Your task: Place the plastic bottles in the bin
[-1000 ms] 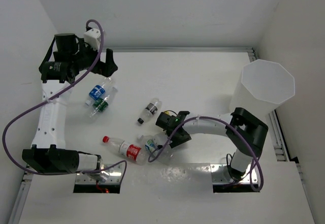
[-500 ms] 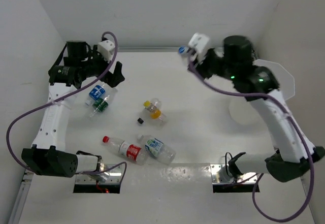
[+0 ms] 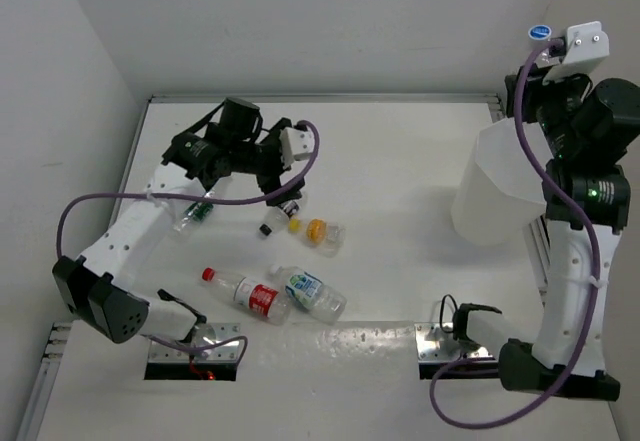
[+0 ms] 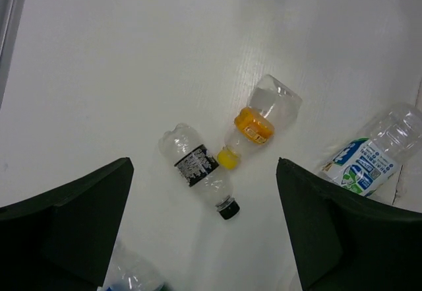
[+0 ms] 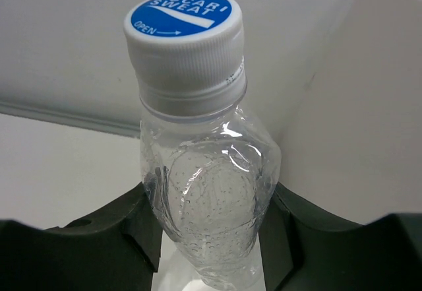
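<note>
Your right pincer [image 5: 210,238] is closed around a clear bottle with a blue cap [image 5: 201,185]. It holds this bottle cap upward, high in the air, close to the far side of the bin [image 3: 500,186]; the bottle is not inside the bin. Your left pincer [image 4: 202,172] is wide open and holds nothing. It hangs over the middle of the table [image 3: 400,151]. Below it lie a black-capped bottle [image 4: 196,167] and an orange bottle [image 4: 257,123], whose yellow cap is just beside the other bottle's body. A blue-green labelled bottle [image 3: 312,291] and a red-capped bottle [image 3: 245,293] lie side by side nearer to the arm bases. A green-labelled bottle [image 3: 195,216] shows partly under the left arm.
</note>
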`<state>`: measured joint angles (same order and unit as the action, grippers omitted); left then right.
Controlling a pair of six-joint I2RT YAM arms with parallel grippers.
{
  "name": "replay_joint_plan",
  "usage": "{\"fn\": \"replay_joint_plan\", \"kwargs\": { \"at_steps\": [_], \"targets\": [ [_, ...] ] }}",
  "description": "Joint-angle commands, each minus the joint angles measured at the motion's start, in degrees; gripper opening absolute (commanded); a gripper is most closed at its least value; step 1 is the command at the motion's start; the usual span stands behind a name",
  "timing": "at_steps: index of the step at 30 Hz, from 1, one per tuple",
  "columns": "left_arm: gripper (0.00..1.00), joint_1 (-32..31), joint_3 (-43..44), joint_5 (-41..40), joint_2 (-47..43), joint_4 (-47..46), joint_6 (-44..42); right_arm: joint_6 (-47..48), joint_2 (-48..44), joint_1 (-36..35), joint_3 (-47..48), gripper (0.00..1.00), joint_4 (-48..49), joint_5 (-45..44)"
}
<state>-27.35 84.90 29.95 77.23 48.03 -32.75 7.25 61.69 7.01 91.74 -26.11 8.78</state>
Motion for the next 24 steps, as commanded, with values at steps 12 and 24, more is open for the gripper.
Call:
{"fn": "replay_joint_plan", "kwargs": {
  "at_steps": [12, 24],
  "targets": [
    [0.95, -24.49, -7.38, -6.31, 9.95, 9.98, -19.19, -16.04, 7.83, 21.02, -11.32, 0.03, 3.78, 13.46],
    [0.98, -29.77, -17.4, -9.3, 17.16, 7.0, -22.0, -10.41, 9.86, 23.4, -8.35, 1.0, -6.23, 20.05]
  ]
}}
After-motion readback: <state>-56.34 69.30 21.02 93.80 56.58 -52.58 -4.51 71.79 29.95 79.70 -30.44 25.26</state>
